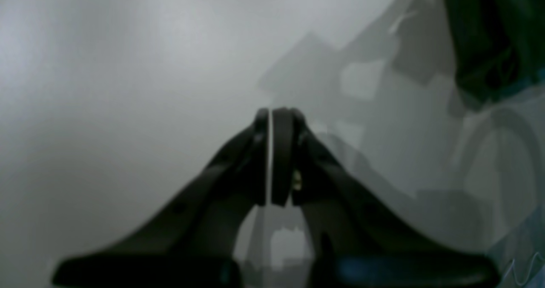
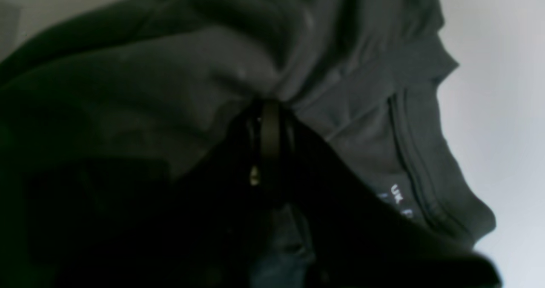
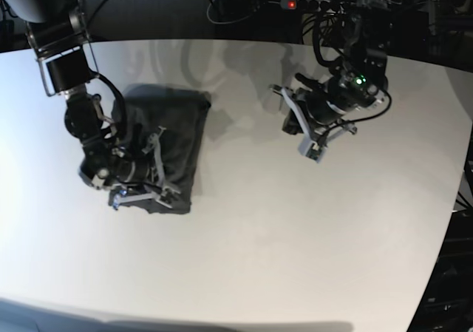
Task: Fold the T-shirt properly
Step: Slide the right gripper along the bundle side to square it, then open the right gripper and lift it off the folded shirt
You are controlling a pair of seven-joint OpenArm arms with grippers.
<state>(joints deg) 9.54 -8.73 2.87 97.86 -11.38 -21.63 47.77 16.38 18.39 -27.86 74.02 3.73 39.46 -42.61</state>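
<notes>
The dark grey, thin, wrinkly short-sleeved T-shirt (image 3: 166, 147) lies bunched into a rough rectangle on the white round-edged table (image 3: 295, 258), toward the table's far left part as the base view shows it. The right gripper (image 2: 268, 109) sits at the shirt's near left edge, its black jaws pressed together with a pinch of grey fabric gathered between them; a ribbed hem and a small patch with pale lettering (image 2: 398, 194) lie just beside it. The left gripper (image 1: 272, 113) hangs over bare table well apart from the T-shirt, jaws clenched with only a hairline slit between them, gripping nothing.
</notes>
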